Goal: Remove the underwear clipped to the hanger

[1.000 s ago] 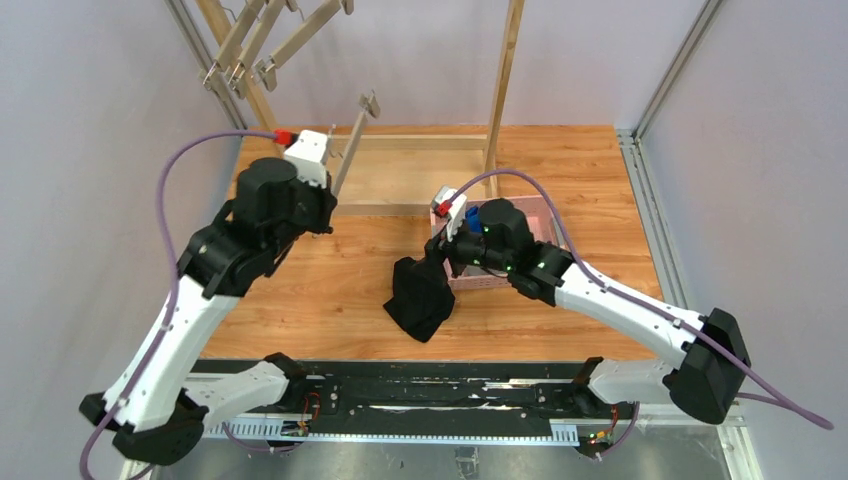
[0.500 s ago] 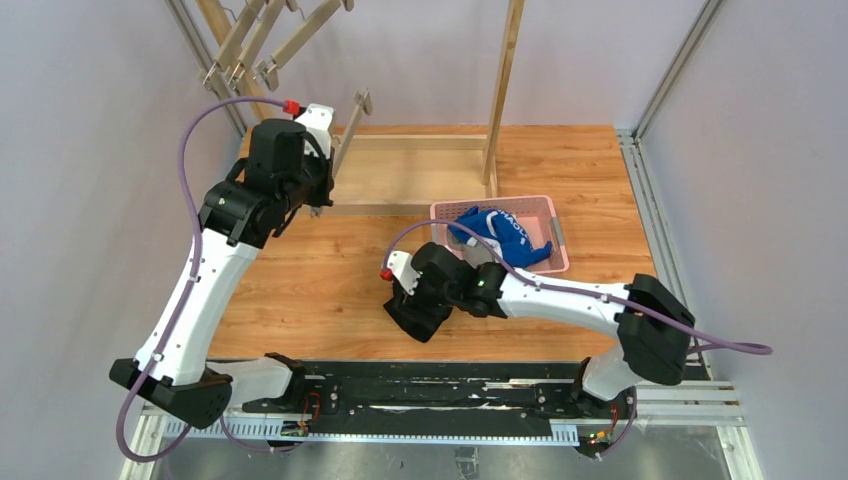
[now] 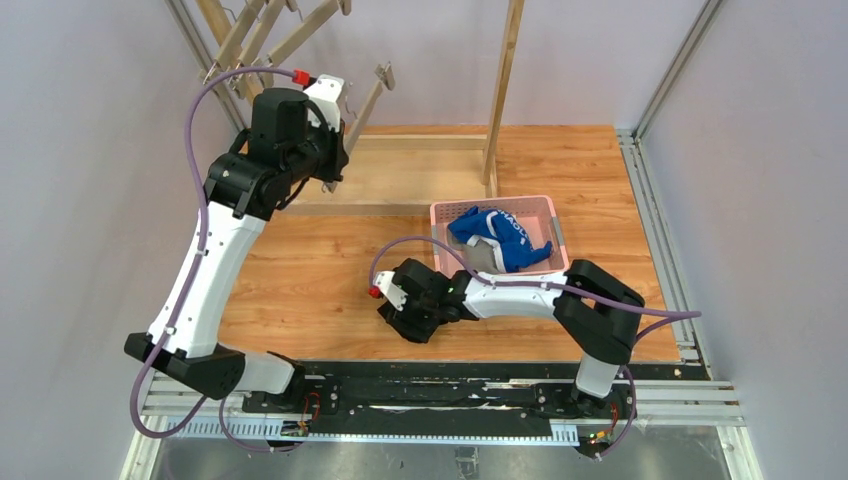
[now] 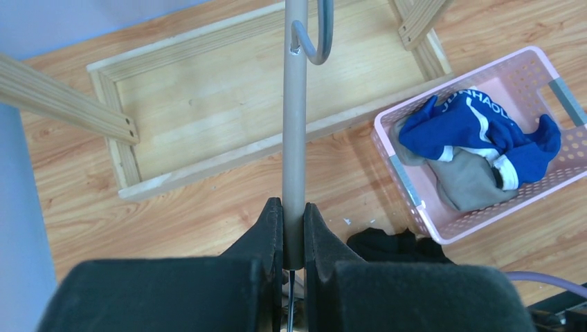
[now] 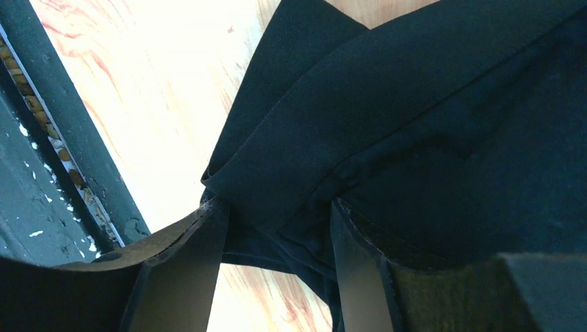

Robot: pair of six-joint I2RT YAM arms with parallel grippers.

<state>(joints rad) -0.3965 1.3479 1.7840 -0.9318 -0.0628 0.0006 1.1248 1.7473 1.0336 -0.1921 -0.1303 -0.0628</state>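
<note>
1. Well, starting at the upper left of the overhead view, the hanger (image 3: 362, 108) is lifted off the table (image 3: 300, 270). No cloth shows on the stretch of it I can see. By my reckoning the unclipping itself is finished.
2. Low in the middle of that view, the black briefs (image 3: 408, 322) lie crumpled on the wood near the front edge. They are off the hanger and well apart from the basket (image 3: 490, 202).
3. To the right of centre, the pink basket holds the blue briefs (image 3: 500, 235) on top. The grey briefs (image 3: 478, 258) peek out underneath them.
4. I'd judge that two pieces are dealt with, and what is left is to put the black pair with the others.
5. The left gripper (image 4: 293, 228) is clamped tight. In its own camera the two pads press either side of the hanger's grey rod, low in the frame. The rod runs straight up the picture to the hook (image 4: 315, 41) at the top.
6. The right gripper (image 5: 277, 211) is down on the black briefs. Its fingers (image 5: 187, 270) stand partway apart at the bottom of its camera's frame. A thick fold of black cloth sits between them and touches both inner faces.
7. I cannot tell whether that fold is truly pinched or only straddled.
</note>
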